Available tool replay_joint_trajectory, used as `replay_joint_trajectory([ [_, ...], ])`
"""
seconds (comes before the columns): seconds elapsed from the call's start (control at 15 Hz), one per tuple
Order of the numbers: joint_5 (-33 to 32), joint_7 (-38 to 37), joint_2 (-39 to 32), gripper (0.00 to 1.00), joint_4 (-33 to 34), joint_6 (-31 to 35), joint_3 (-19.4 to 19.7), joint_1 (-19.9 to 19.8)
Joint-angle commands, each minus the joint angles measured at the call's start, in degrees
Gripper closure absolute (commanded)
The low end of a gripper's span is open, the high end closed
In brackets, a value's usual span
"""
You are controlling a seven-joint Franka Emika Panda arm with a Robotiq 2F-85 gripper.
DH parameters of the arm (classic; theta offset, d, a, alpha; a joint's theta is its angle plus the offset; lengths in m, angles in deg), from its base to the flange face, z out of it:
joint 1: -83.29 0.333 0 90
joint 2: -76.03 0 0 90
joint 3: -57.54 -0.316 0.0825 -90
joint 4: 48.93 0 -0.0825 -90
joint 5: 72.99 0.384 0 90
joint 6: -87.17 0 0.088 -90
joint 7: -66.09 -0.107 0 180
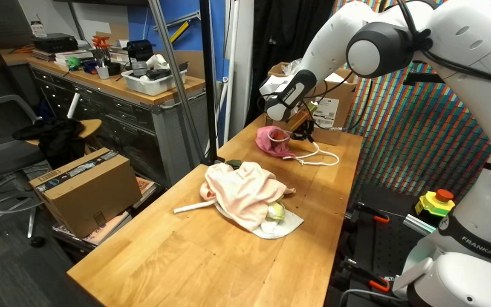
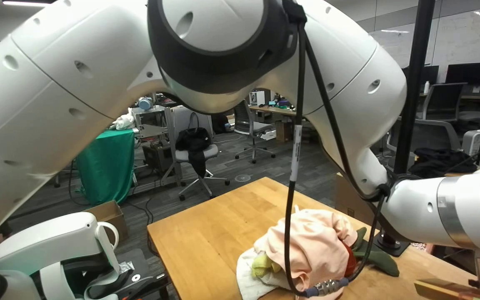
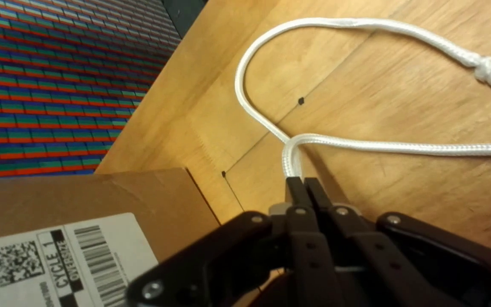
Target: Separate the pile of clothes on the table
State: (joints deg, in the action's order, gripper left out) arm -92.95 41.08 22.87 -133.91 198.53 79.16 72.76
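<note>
In my wrist view the gripper (image 3: 304,183) is clenched on a fold of white cord (image 3: 382,147). The cord is thin and looks slick, so under a hard pull I judge it could slip; if I let go, the loop might catch and follow me. The cardboard box (image 3: 164,217) stands near, and a careless wrist turn could knock it.

In an exterior view the cord reaches the pink cloth (image 1: 271,147), which lies on the table (image 1: 177,256) well apart from the pile of clothes (image 1: 249,202). Swinging over to the pile without freeing the cord would likely haul the pink cloth into it and close that gap. There the peach cloth (image 1: 243,183) lies uppermost, with a white cloth (image 1: 286,226) and a yellow cloth (image 1: 275,211) showing at its edge, so one deep pinch could lift several pieces.

In an exterior view a green cloth (image 2: 379,260) pokes out beside the peach one; if they're tangled, dragging either could bring both. A black cable (image 2: 287,237) hangs across the pile here; I can't tell whether it touches the clothes, but it may snag.
</note>
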Motion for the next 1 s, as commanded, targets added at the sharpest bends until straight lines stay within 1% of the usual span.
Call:
replay_joint_trajectory([
  [0.0,0.8,-3.1,3.4,0.96,-6.1,0.4,1.7,-0.3],
  [0.27,1.6,-6.0,6.5,0.96,-13.1,2.0,3.2,-0.9],
  [0.6,1.5,-10.1,12.6,0.96,-22.2,4.0,5.7,-1.1],
  [0.93,0.9,-13.7,17.4,0.96,-28.1,6.1,7.5,-1.6],
])
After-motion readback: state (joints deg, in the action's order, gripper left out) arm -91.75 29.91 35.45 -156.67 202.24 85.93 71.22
